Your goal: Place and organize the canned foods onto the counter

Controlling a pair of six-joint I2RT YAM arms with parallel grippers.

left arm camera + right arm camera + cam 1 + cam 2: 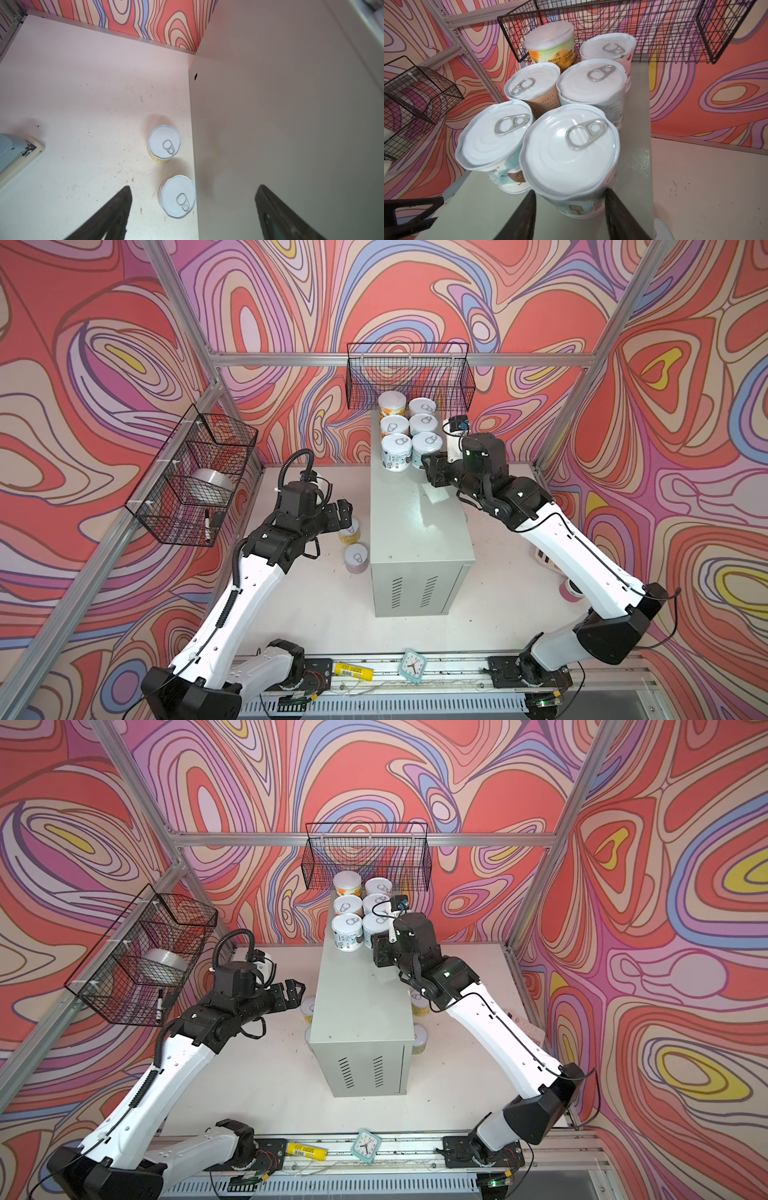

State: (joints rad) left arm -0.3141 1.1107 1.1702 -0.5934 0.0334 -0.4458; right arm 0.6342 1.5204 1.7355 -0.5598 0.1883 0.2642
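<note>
Annotator: front rail, teal clock (413,664) beside yellow tube (353,671).
Checker: Left side?
Annotator: left fingers (116,209) spread wide, nothing held, hovering above two upright cans on the white bench (83,93). Pinkish-label can (178,196) is nearer, yellow-label can (164,142) just behind it. Both stand just beside the tall grey-green bench (415,539).
Checker: Other side?
Annotator: right-side cans (420,1006), two, on the white bench, partly hidden by the tall bench and the arm.
Checker: Right fingers?
Annotator: right fingers (523,218) part open, just at the nearest right-column can (571,149), on the tall bench top, far end. It's one of six cans (392,425) there, two columns of three, packed close. Wire basket (409,377) on the wall behind.
</note>
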